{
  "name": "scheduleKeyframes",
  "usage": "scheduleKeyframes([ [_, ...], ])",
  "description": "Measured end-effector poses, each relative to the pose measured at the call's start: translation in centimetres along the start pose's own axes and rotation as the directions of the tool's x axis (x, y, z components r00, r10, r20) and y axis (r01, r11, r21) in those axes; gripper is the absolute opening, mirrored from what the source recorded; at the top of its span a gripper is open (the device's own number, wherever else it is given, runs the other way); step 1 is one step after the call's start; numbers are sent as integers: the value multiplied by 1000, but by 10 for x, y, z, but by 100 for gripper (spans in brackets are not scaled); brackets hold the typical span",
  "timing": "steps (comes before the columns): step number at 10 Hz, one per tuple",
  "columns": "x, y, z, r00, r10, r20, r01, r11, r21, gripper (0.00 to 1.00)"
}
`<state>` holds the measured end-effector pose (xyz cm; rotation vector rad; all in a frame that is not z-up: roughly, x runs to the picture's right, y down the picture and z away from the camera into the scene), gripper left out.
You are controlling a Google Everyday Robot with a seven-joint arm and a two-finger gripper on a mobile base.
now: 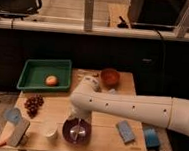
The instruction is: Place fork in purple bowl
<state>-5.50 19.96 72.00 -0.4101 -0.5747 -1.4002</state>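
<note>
The purple bowl (66,129) sits near the table's front edge, right of the white cup (50,129). A shiny silver fork (76,131) shows inside the bowl, lying roughly front to back. My white arm reaches in from the right, and its wrist bends down over the bowl. The gripper (76,119) is directly above the bowl's back rim, mostly hidden by the wrist. I cannot tell whether it touches the fork.
A green tray (36,67) with an orange fruit (51,80) stands back left. An orange-red bowl (109,76) is at the back. Dark grapes (33,104) lie left. A blue packet (126,131) lies right of the purple bowl. A grey bag (18,132) is front left.
</note>
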Motion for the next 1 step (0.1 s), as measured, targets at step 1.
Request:
scheduleKeyframes([
  [1, 0, 0, 0, 1000, 0, 0, 0, 1000, 0, 70],
])
